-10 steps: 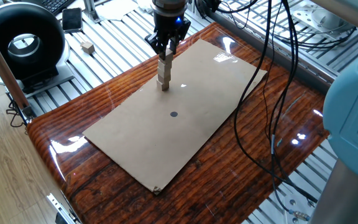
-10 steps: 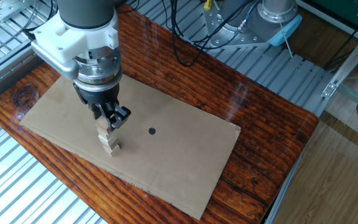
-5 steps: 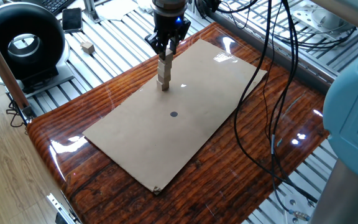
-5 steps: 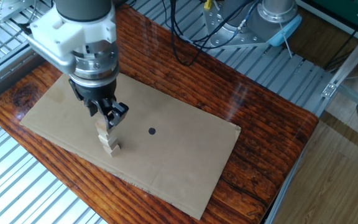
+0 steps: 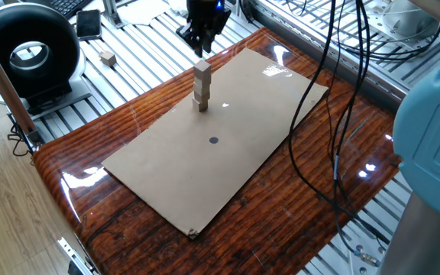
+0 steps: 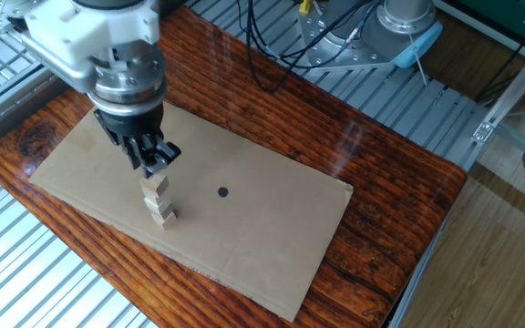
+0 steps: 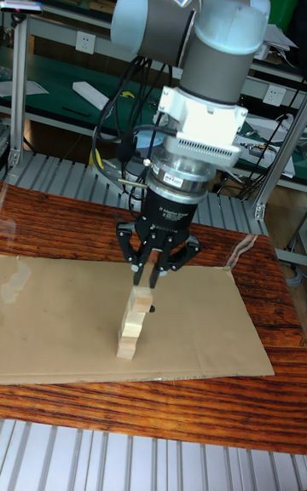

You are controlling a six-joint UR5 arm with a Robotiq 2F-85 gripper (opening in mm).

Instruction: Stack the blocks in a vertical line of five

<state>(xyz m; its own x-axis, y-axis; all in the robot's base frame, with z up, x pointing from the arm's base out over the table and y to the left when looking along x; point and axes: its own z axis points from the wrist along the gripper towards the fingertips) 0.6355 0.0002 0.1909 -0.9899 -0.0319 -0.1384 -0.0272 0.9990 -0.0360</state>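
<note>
So right now there's a stack of blocks [image 5: 202,85] standing upright on the cardboard sheet [image 5: 235,164] that covers the wooden table [image 5: 128,237]. I count four in it, but the seams between cubes are pretty mushy at this resolution, so don't quote me. It's a bit wonky too: in the tall fixed view the cubes look slightly twisted against each other, not a clean column. The gripper [image 5: 202,47] hangs straight above the top cube with a clear gap under it and isn't carrying anything. The fingers [image 7: 141,280] sit narrow, close together, and I honestly can't tell if they're touching or a hair apart. The bit that matters for the next move: the one loose block [image 5: 108,57] isn't on the cardboard at all. It's sitting off the table on the slatted metal frame [image 5: 140,53], well away from the stack, on the side toward the big black ring-shaped device [image 5: 29,53]. So my guess is the arm needs to travel sideways out over there, grab it, then come back and lower it dead vertical, because that tower looks like it'd tip with any sideways nudge.
</note>
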